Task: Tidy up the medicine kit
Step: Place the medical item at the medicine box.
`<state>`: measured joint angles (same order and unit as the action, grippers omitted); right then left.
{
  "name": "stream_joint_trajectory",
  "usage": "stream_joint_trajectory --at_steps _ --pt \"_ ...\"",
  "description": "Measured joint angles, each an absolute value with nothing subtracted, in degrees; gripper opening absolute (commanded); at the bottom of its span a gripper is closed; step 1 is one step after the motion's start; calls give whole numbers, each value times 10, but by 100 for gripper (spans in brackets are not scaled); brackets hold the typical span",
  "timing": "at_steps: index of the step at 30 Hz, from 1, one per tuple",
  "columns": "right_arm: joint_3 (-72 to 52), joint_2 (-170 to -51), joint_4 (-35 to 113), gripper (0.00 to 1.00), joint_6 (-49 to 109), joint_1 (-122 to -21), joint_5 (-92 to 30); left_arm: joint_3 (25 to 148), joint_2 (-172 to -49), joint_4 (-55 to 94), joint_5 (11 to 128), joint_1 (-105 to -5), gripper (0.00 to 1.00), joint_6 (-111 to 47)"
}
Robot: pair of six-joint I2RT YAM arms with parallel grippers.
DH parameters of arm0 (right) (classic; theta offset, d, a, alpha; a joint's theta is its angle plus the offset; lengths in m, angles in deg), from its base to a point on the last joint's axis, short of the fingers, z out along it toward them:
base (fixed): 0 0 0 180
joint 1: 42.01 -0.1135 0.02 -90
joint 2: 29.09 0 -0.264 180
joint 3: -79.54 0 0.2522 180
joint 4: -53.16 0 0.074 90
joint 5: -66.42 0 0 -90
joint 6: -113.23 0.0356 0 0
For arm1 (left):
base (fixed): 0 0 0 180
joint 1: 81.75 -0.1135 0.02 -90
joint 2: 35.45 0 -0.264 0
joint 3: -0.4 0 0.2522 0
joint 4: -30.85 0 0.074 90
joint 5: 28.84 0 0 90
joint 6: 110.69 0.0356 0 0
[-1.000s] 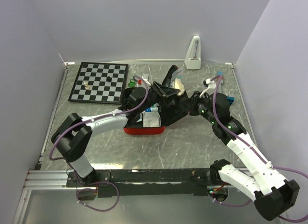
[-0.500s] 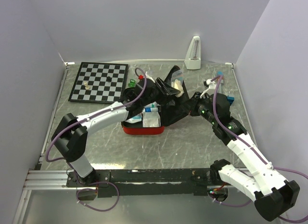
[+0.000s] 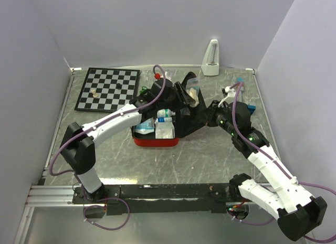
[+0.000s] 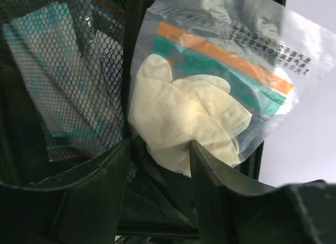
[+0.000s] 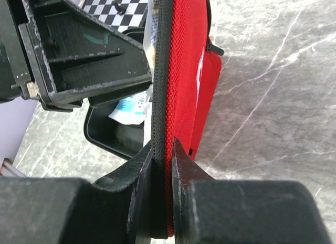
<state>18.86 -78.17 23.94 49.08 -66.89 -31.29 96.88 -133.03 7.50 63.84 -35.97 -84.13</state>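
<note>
Red shell, black lining: the medicine kit (image 3: 156, 142) lies open, with the chessboard (image 3: 107, 89) just off the kit's far left corner. The right gripper (image 5: 161, 149) is pinched narrow on the edge of the kit's lid (image 5: 186, 71) and props it upright over the kit's base. Inside the lid, the left gripper (image 4: 160, 147) faces the mesh pocket (image 4: 68, 81) and a clear bag of pale gloves (image 4: 210, 71). Its jaws stand parted, and the bag's lower end dips between them — apparently not pinched, though the close view leaves that unsure. The step in hand seems to be stowing the gloves in the lid. Next, the bag needs tucking behind the mesh — a push downward, while the lid is kept steady.
</note>
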Motion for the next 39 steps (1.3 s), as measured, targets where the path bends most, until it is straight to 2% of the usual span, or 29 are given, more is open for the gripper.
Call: stream_joint_trajectory --at_steps 14,17,21,30,39 --pt "189 -783 244 14 491 -669 -333 940 -1251 26 608 -359 58 -768" --pt "189 -783 244 14 491 -669 -334 922 -1221 40 592 -359 51 -755" --pt "189 -783 245 14 492 -669 -336 897 -1189 69 581 -359 32 -738" --pt "187 -785 246 14 493 -669 -338 911 -1242 107 603 -359 3 -719" --pt "184 -788 244 14 493 -670 -338 932 -1294 125 644 -359 3 -716"
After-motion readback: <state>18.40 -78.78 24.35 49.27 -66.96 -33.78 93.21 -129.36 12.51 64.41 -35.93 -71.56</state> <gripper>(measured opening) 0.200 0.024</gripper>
